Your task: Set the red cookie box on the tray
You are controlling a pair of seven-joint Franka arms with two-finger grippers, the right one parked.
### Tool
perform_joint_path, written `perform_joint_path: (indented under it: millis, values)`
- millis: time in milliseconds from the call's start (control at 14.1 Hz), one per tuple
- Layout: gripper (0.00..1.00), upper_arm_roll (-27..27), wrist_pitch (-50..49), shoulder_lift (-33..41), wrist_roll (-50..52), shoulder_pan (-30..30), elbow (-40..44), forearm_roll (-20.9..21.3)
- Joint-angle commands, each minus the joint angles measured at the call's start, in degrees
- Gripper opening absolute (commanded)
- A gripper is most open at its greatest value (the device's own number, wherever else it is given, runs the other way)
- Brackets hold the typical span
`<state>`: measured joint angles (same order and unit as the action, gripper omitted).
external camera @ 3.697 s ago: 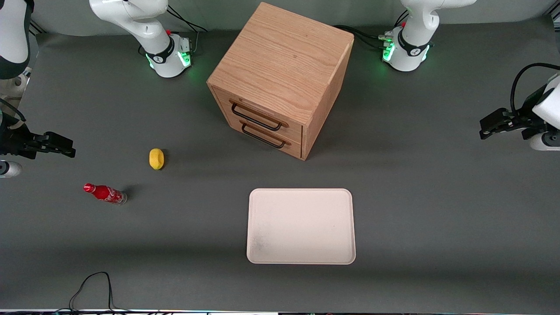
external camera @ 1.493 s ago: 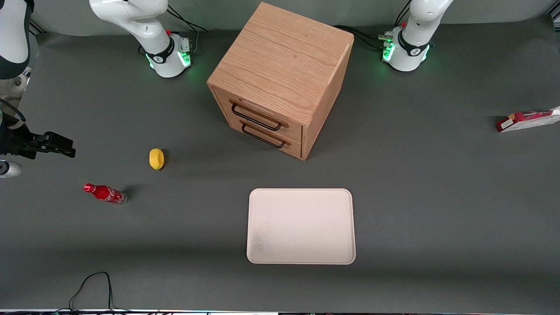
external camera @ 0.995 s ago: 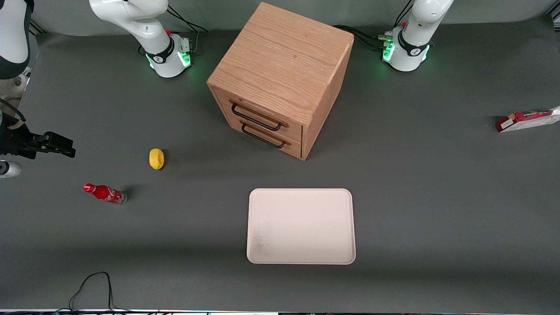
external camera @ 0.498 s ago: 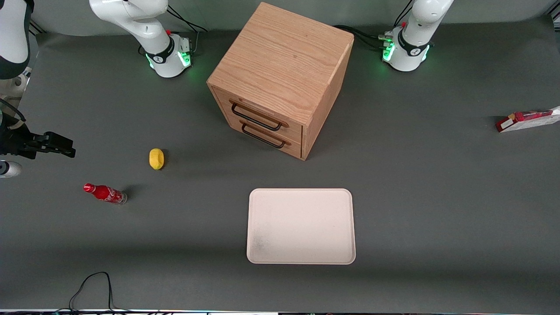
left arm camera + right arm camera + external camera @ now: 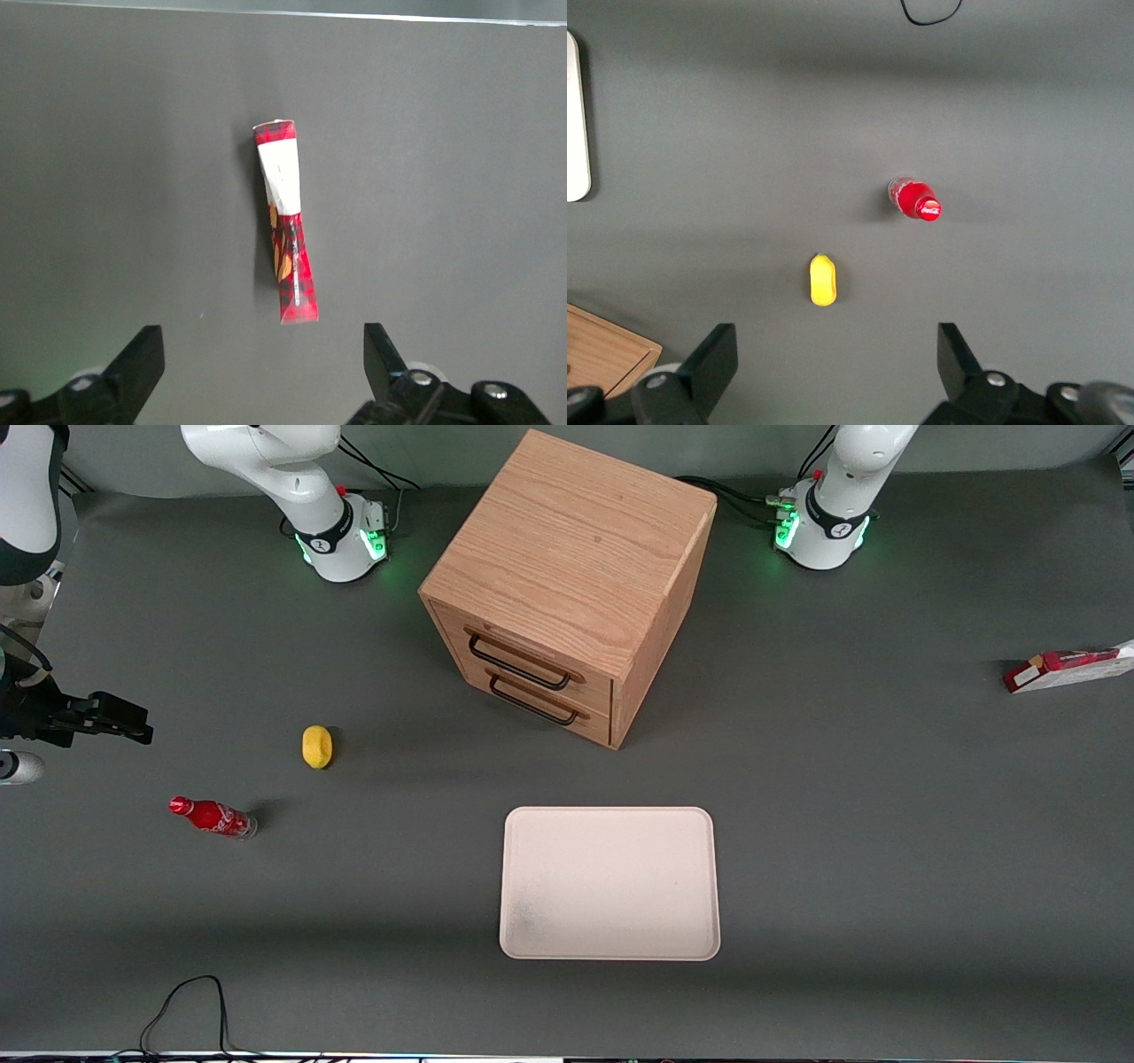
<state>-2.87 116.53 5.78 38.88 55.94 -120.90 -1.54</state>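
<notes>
Front view: red cookie box on the worktop at the working arm's end, well apart from the tray, which is bare; wooden drawer cabinet, lemon, red soda bottle; nothing but my arm has shifted in the last second, so pick-up is not yet begun.

Left wrist view: my gripper hangs above the box, fingers spread wide, grasping nothing; I judge descent comes next.
</notes>
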Motion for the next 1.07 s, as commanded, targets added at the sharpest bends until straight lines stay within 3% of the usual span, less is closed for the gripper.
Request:
perform_joint_path:
  millis: [0, 427, 995]
  values:
    - [1.00, 0.2, 8.1, -1.5, 1.4, -1.4, -6.0, 1.2]
    - [1.00, 0.1, 19.1, -13.0, 2.1, -1.5, -6.1, 1.0]
    - [1.00, 0.1, 27.3, -18.3, 2.2, -2.2, -7.9, 0.4]
